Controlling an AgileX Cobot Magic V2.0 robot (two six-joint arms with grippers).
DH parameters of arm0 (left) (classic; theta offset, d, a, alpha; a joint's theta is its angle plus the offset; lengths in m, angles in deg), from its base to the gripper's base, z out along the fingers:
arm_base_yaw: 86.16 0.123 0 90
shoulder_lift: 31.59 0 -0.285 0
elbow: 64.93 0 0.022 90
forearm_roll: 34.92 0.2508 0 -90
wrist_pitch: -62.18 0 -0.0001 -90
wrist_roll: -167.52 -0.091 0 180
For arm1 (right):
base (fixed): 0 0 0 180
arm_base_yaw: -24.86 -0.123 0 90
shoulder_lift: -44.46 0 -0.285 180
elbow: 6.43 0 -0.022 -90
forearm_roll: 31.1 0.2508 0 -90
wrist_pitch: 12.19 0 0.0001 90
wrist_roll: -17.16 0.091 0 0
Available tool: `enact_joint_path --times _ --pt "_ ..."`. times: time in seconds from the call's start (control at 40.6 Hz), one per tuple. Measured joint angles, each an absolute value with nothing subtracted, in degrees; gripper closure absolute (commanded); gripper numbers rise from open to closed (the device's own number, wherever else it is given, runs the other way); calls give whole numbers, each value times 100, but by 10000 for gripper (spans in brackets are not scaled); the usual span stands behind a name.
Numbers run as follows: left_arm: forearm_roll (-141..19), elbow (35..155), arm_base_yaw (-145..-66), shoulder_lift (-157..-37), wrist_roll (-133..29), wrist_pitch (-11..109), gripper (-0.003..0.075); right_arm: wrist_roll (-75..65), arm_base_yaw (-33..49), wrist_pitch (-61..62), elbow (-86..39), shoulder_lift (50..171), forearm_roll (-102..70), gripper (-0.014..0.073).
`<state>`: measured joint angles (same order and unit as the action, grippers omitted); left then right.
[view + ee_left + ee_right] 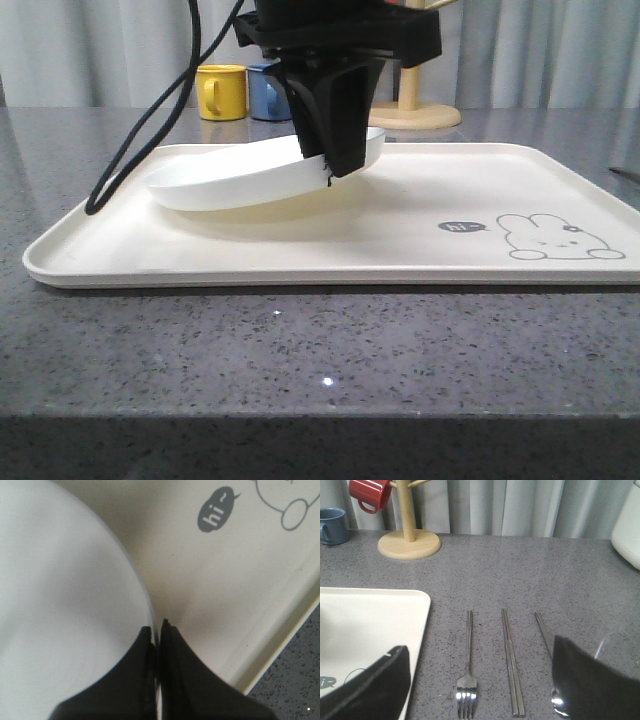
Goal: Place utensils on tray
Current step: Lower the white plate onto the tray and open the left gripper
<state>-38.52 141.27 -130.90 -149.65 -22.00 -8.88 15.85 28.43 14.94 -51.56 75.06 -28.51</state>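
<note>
My left gripper [335,150] is shut on the rim of a white round plate [240,180]. The plate is tilted over the cream tray [300,270], with its gripped edge raised. In the left wrist view the black fingers [175,670] pinch the plate [60,605] above the tray [200,590], near the "hi" bubble [216,516]. My right gripper [480,647] is open above the grey table, right of the tray [370,620]. Below it lie the fork [468,650], the chopsticks [511,665] and the spoon [544,630], side by side. One finger hides most of the spoon's bowl.
A yellow mug [222,90] and a blue mug [265,92] stand behind the tray. A wooden mug tree [409,540] holds a red mug [370,492]. A white object [627,525] sits at the table's far right. A black cable [130,150] hangs over the tray's left end.
</note>
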Motion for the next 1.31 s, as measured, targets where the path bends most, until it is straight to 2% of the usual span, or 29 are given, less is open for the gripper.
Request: enact_joint_path --times 0.64,0.739,1.034,1.108,1.305 --pt "-4191 13929 -13103 -15213 -2200 -812 724 1585 2843 1494 -5156 7506 -2851 -10" --pt "-4204 13916 -13103 -15213 -2200 -802 656 1585 2843 1494 -5156 7506 -2851 -10" --pt "-4306 13976 -13103 -15213 -2186 -848 265 1585 2843 1494 -5156 7506 -2851 -10" --pt "-4306 14172 -13103 -15226 -2186 -860 227 1585 2843 1494 -5156 7506 -2851 -10" --pt "-4316 14597 -13103 -15122 -2186 -860 228 1585 2843 1494 -5156 7506 -2851 -10"
